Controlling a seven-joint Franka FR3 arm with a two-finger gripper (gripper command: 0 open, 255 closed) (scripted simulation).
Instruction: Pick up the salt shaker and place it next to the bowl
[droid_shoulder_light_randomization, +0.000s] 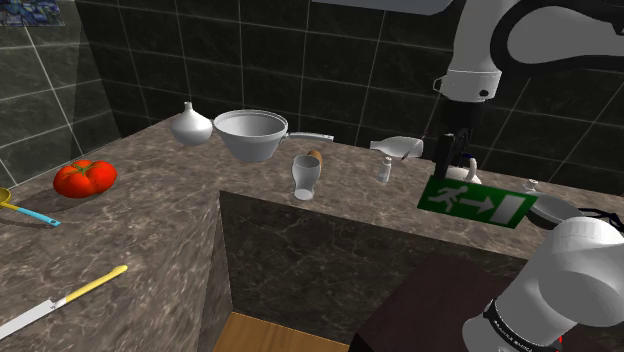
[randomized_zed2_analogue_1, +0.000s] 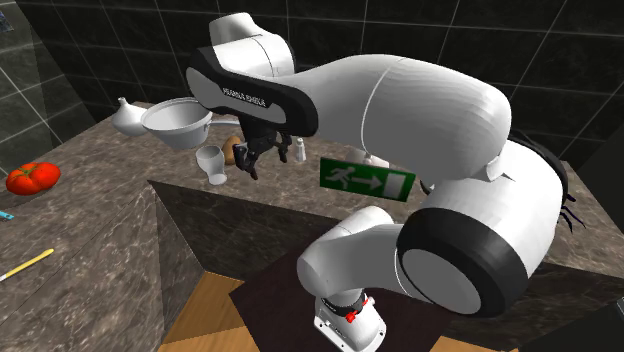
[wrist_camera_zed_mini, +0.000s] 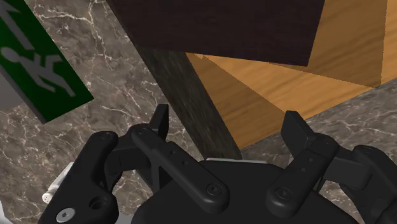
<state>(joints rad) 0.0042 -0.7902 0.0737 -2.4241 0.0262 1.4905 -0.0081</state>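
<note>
End effector (wrist_camera_zed_mini: 227, 121) hangs open and empty over the worktop (droid_shoulder_light_randomization: 150, 200), near the white salt shaker (droid_shoulder_light_randomization: 384, 170), which stands apart from the bowl (droid_shoulder_light_randomization: 250, 133).

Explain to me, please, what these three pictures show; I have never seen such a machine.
It is a white robot arm with a black gripper, seen by three cameras: one beside its stand, one elsewhere in the room, one on the hand itself. On the marbled counter stand a bowl, a glass, a small salt shaker and a white vase. A tomato, a yellow-handled knife and a green exit sign are there too. The fingers stand apart and hold nothing.
</note>
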